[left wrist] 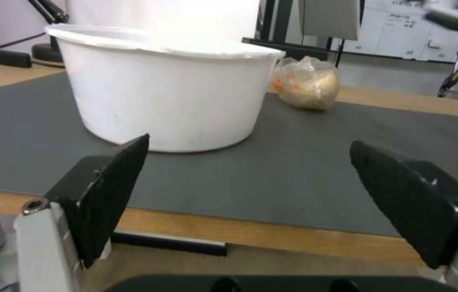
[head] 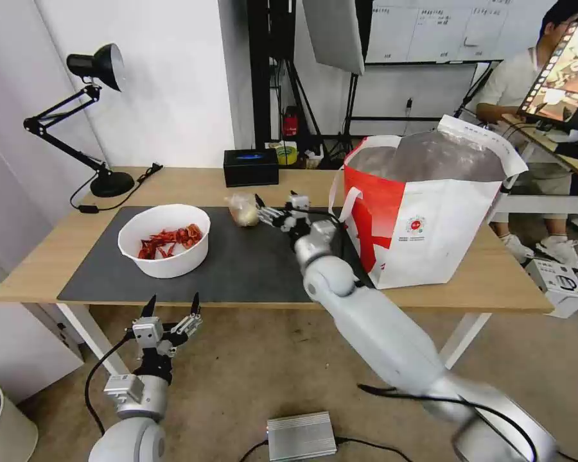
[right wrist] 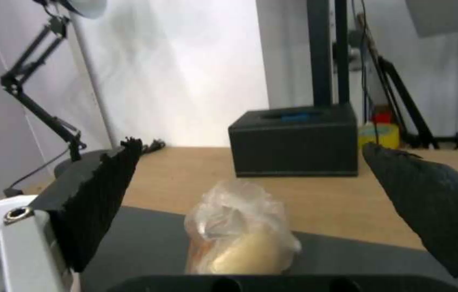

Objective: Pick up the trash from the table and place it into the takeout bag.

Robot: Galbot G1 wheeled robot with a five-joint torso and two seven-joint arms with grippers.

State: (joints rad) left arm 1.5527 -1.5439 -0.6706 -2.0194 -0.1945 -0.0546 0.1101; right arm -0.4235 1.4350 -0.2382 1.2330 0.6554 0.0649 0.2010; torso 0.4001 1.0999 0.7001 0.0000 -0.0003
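Note:
The small clear-bag beige bundle [head: 243, 210] [right wrist: 242, 235] [left wrist: 307, 83] lies on the dark grey mat [head: 250, 263] near its back edge. My right gripper [head: 273, 206] [right wrist: 250, 202] is open just to the right of the bundle, which sits low between its two fingers, untouched. The white round bowl of red shells [head: 165, 239] [left wrist: 164, 85] stands on the mat's left part. My left gripper [head: 173, 308] [left wrist: 248, 178] hangs open in front of the table [head: 58, 256], below its front edge, facing the bowl. The takeout bag [head: 424, 212] stands open on the table's right side.
A black tissue box [head: 251, 167] [right wrist: 296, 140] sits at the table's back edge behind the bundle. A black desk lamp [head: 87, 115] stands at the back left. A silver box [head: 300, 436] lies on the floor; a white bin [head: 0, 423] is at lower left.

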